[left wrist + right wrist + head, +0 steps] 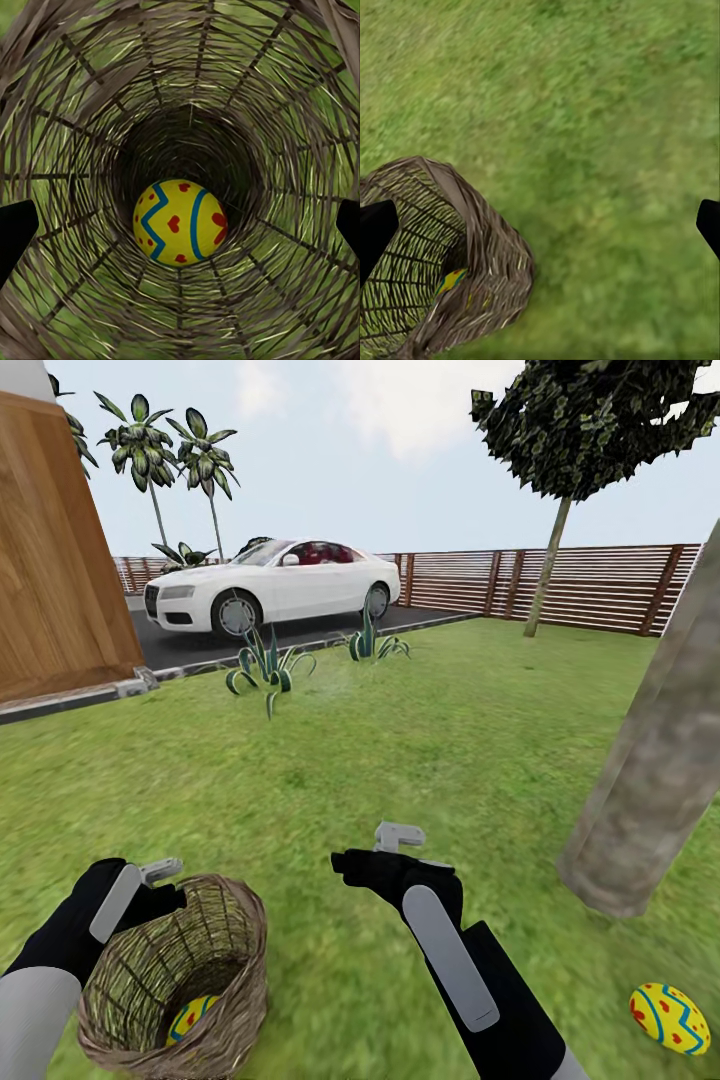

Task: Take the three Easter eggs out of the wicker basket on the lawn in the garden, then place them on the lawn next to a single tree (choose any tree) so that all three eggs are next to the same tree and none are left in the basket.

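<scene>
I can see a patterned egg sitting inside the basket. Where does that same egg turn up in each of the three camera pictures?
Head view: the egg in the basket sits low at the left, deep inside.
Left wrist view: the egg is central, at the basket's bottom.
Right wrist view: a sliver of the egg shows through the weave, lower left.
Shared landmark: the wicker basket.

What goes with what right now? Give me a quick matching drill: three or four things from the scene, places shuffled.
Things:
1. egg seen between the left claw's tips
2. egg at the head view's lower right
3. white car
4. left claw

Places:
A. on the dark driveway
B. at the basket rim
C. on the grass near the thick trunk
D. at the bottom of the basket

Pairs: 1-D, 2-C, 3-A, 4-B
</scene>
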Motion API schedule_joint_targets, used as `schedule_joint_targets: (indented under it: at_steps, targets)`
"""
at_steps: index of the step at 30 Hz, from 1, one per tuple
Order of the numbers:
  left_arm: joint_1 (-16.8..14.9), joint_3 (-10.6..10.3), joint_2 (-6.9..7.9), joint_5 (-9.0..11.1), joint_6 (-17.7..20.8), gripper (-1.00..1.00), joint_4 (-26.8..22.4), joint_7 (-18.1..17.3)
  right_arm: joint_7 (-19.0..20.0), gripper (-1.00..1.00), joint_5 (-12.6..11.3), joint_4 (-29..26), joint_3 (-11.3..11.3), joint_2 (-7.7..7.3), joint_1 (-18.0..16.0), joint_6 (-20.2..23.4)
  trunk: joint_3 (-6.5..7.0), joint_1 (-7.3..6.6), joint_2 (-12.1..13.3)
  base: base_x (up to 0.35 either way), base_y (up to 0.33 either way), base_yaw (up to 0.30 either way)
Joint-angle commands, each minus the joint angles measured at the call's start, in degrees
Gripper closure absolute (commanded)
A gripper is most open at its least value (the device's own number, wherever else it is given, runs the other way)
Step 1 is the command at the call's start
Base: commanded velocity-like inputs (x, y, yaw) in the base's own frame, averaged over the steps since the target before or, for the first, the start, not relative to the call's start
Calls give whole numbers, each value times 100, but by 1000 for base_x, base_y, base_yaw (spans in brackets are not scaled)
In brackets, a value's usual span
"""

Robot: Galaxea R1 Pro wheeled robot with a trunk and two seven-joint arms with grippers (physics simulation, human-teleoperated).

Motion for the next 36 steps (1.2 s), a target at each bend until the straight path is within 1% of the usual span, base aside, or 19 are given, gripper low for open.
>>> schedule_joint_targets:
  at_steps: [1, 32, 34, 36]
  targets:
    - [-3, 3, 0, 60, 17, -100, -5, 50, -60, -100, -52, -5, 2, -1, -6, 10, -24, 22, -44, 0, 0, 0]
    - [-3, 1, 0, 61, 17, -100, 8, 50, -60, -100, -51, -5, 5, 3, -6, 10, -581, 702, -1288, 0, 0, 0]
    - [-3, 2, 0, 61, 17, -100, 8, 50, -60, -100, -51, -5, 5, 3, -6, 10, -626, 708, -1290, 0, 0, 0]
    - [-4, 3, 0, 61, 17, -100, 8, 50, -60, -100, -52, -5, 5, 3, -6, 10, -631, 708, -1290, 0, 0, 0]
